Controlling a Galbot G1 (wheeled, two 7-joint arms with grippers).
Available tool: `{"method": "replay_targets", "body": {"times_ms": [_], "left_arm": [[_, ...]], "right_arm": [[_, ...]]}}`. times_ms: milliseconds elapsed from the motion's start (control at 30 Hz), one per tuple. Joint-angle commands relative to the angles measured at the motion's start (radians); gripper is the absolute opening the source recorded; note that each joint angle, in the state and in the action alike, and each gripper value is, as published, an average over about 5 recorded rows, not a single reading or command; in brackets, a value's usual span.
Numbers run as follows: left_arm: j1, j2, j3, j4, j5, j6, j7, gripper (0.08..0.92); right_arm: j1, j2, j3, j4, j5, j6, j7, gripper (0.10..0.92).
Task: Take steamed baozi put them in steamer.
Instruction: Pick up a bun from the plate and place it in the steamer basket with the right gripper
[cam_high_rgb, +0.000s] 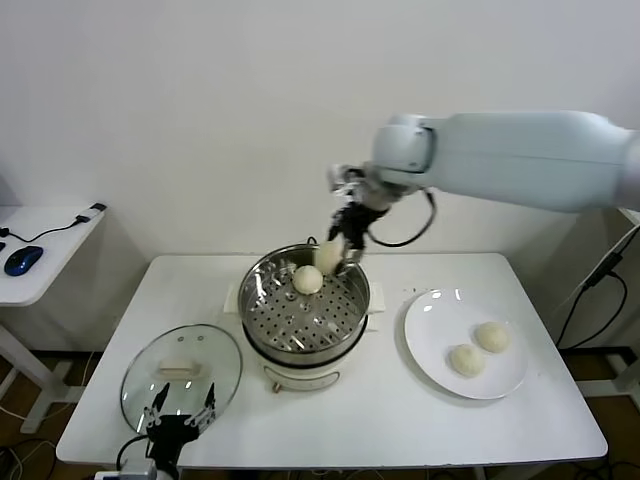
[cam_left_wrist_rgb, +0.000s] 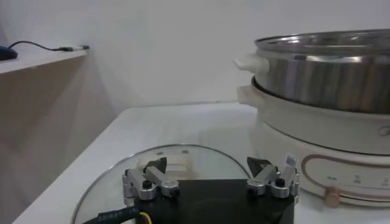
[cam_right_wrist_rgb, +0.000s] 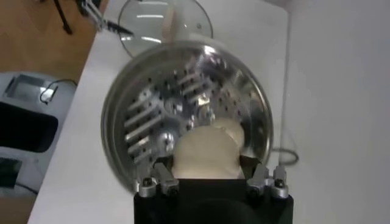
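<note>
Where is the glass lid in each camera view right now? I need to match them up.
Head view: glass lid lies flat on the table's front left, beside the steamer.
Left wrist view: directly beneath the open left claw, lid partly hidden.
Right wrist view: lid beyond the steamer's rim.
Shared landmark: the steamer.

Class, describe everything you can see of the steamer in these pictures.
The steamer is a round, shiny steel basket with a perforated bottom, seated on a white electric pot base with small side handles and a front control panel. It stands upright, uncovered, mid-table between the glass lid and the plate. One baozi rests inside near the back. The right end effector holds a second baozi over its far rim.
</note>
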Motion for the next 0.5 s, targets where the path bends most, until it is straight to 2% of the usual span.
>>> {"method": "replay_targets", "body": {"times_ms": [33, 500], "left_arm": [[0.003, -0.002, 0.002, -0.006, 0.002, 0.002, 0.001, 0.823], [0.004, -0.007, 0.004, 0.009, 0.006, -0.007, 0.001, 0.823]], "right_arm": [[-0.207, 0.221, 0.044, -0.138, 0.018, -0.067, 0.081, 0.721], [-0.366, 0.325, 0.048, -0.370, -0.071, -0.073, 0.104, 0.721]]}}
